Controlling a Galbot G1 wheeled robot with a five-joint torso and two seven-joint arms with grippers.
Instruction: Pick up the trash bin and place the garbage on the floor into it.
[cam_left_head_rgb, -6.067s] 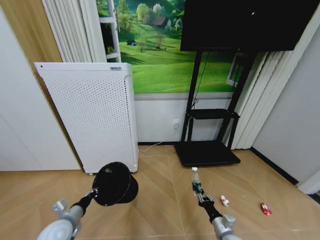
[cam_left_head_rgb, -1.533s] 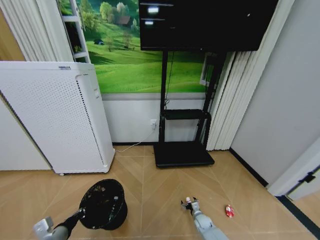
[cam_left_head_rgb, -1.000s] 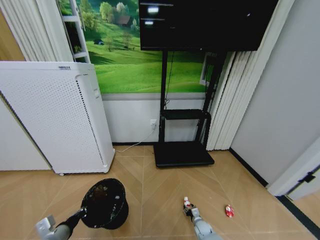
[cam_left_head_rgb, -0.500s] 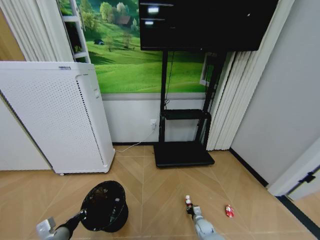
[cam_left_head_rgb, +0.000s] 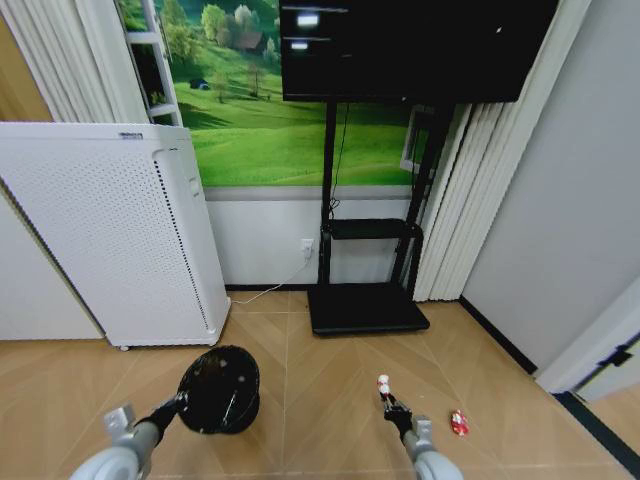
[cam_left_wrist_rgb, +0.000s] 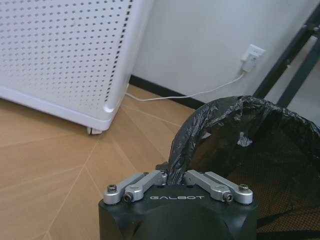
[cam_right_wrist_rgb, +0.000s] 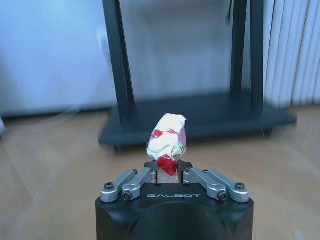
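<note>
The trash bin (cam_left_head_rgb: 218, 390) is a small round black basket with a crinkly dark plastic liner, and the left gripper (cam_left_wrist_rgb: 174, 176) is pinched shut on its rim, bin hanging just past the fingers. The right gripper (cam_right_wrist_rgb: 169, 170) is clamped on a crumpled red-and-white wrapper (cam_right_wrist_rgb: 167, 142) sticking out between its fingers. Compared to half a second ago, both arms sit lower. Another red-and-white piece (cam_left_head_rgb: 459, 422) lies on the smooth wooden floor (cam_left_head_rgb: 320, 400).

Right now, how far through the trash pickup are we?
Bin is up, its rim clamped in the left hand. Right hand holds a red-and-white piece, not yet dropped in. Another red piece lies on the floor. I can't make out what's inside the bin.
</note>
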